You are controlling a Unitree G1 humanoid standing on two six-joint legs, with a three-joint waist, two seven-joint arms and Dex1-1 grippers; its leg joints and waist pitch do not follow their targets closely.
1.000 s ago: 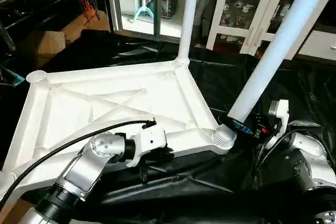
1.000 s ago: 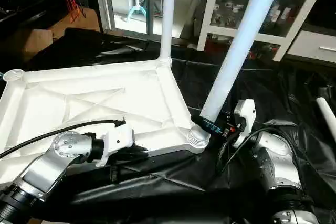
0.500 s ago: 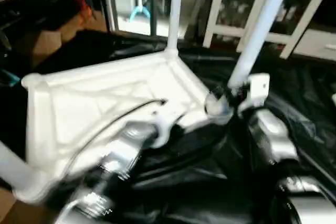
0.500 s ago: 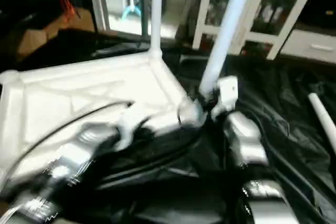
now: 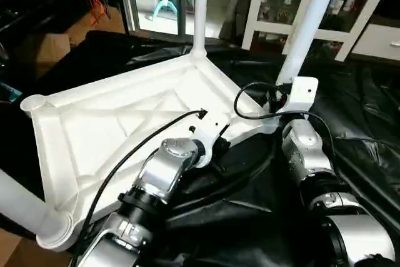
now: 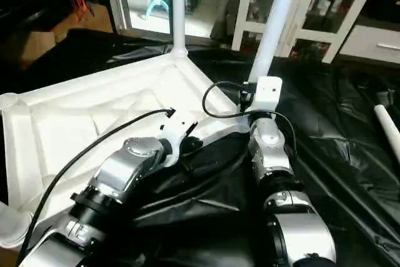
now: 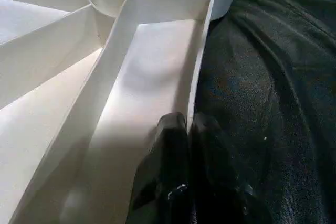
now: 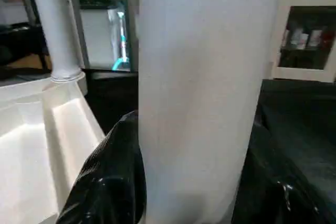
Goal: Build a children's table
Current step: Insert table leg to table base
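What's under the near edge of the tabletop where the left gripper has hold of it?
Black plastic sheeting lies under and in front of the tabletop. The left gripper is pinched shut on the thin rim wall. What lies beneath the tabletop's middle is covered by the tabletop itself.

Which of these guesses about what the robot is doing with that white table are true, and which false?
1. The tabletop lies underside up. True.
2. The left gripper pinches the tabletop's edge wall. True: one finger sits on each side of it.
3. The right gripper hangs free of everything. False: its fingers close around a leg.
4. The far corner leg lies flat on the sheet. False: it stands upright in its socket.
5. The sheet under the table is black. True.
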